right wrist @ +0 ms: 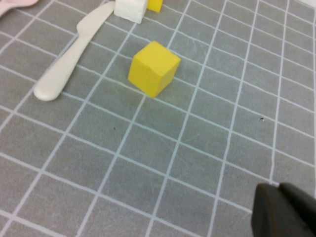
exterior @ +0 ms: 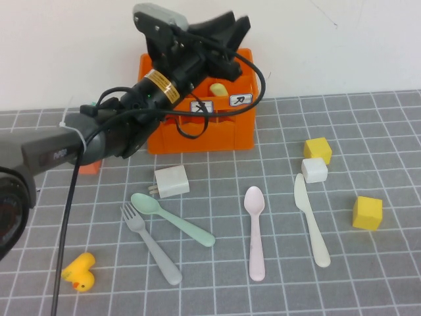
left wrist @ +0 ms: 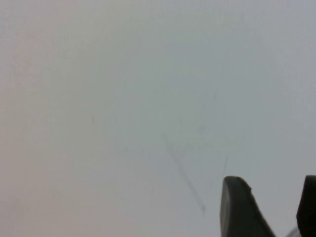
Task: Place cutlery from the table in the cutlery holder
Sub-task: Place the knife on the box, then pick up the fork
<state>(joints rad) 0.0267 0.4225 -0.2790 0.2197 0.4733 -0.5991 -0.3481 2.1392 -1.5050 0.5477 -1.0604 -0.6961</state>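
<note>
Evidently dropping off a piece, the left gripper point(exterior: 227, 29) hung over the orange cutlery holder point(exterior: 197, 131), jaws parted and empty above a yellow handle point(exterior: 218, 89), while the shut right gripper point(right wrist: 284, 210) waited over the worktop point(exterior: 368, 263) near a yellow cube point(right wrist: 154, 67).

1. The orange cutlery holder point(exterior: 197, 135) has white labels on its front. Two show in the high view, each with a black character, one around point(exterior: 200, 106) and one around point(exterior: 240, 100). They're too small for me to actually read.
2. The left arm point(exterior: 56, 153) has some pale lettering on its grey casing, but it can't be made out either.
3. There's a yellow band point(exterior: 162, 86) around the arm further up, with print on it that's not legible.
4. Nothing readable in either wrist view.
</note>
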